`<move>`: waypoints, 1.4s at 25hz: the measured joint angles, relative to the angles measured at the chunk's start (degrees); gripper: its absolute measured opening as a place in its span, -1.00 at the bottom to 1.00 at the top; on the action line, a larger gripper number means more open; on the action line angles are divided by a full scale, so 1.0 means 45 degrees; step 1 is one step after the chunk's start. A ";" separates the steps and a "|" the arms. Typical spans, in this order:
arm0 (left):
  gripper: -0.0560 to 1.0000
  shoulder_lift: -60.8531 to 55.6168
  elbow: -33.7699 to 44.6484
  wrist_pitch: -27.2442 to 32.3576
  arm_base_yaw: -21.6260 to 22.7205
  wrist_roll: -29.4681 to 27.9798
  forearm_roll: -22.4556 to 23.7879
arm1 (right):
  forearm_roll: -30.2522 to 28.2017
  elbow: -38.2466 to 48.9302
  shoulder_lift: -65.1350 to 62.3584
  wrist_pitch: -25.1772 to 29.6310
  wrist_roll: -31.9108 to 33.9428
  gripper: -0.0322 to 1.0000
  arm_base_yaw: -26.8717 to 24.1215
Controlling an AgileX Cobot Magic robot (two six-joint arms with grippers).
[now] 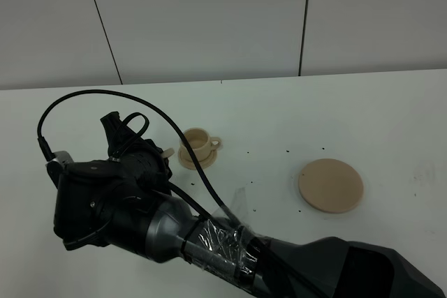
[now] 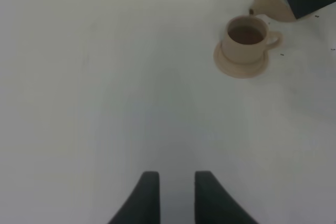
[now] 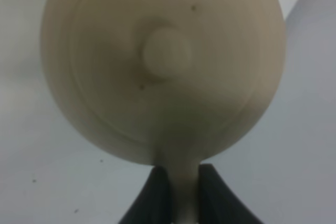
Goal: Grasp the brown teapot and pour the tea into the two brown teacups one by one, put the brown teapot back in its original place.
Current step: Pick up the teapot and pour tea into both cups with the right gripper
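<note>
Clenching the brown teapot (image 3: 163, 61) by its handle, the right end effector (image 3: 181, 170) holds it just beside the filled teacup (image 2: 245, 38); the left end effector (image 2: 176, 178) hangs released over bare desk (image 1: 279, 109); the wide saucer (image 1: 331, 185) lies well apart, toward the right arm's own side; the second cup is hidden.

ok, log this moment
right gripper shut on tan ceramic teapot | left gripper open | tan teacup holds tea | wide tan saucer bare
</note>
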 joint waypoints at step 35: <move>-0.45 0.0000 0.0000 0.0000 0.0000 0.0000 0.0000 | 0.8119 -0.0038 -0.1720 0.0095 -0.4581 -0.75 -0.1799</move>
